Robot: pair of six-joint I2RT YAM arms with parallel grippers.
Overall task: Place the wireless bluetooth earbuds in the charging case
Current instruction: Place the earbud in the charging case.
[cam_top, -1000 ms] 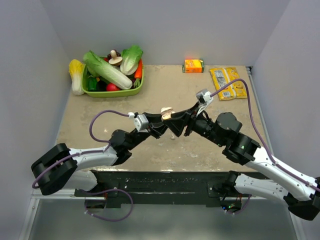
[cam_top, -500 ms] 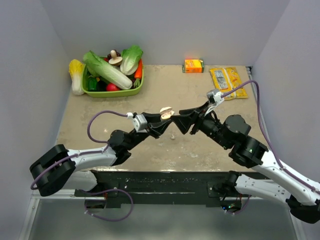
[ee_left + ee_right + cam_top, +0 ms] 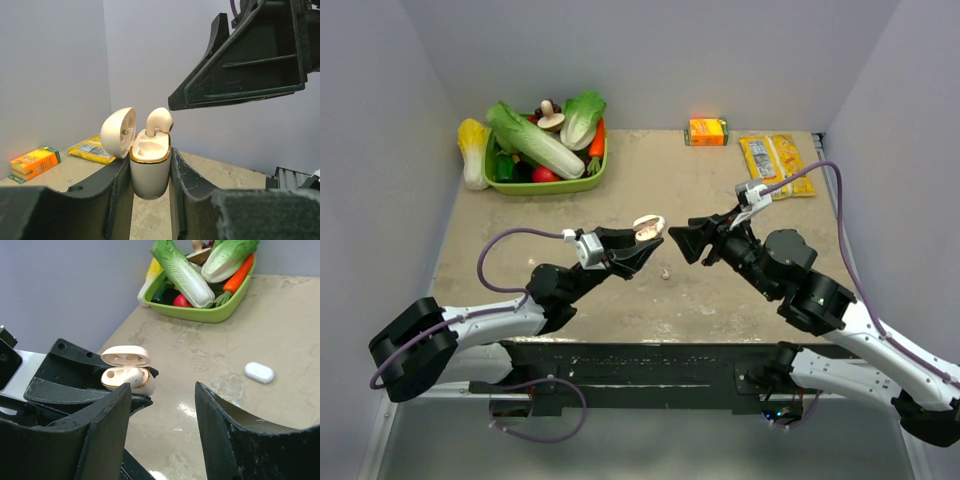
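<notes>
The charging case [image 3: 148,172] is glossy cream plastic with a shiny gold rim, the left fingers [image 3: 187,192] matt black grainy plastic, the bench [image 3: 295,325] mottled beige with a faint sheen.

Open charging case [image 3: 125,371] in left end effector [image 3: 134,388], earbud [image 3: 259,372] on table [image 3: 280,325]

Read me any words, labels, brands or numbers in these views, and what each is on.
None can be read.
On the small orange cardboard box: print too blurred to read.
On the flat yellow plastic packet: dark print, too small to read.
Inside the open lid of the glossy white oval charging case: a tiny dark mark, unreadable.
</notes>
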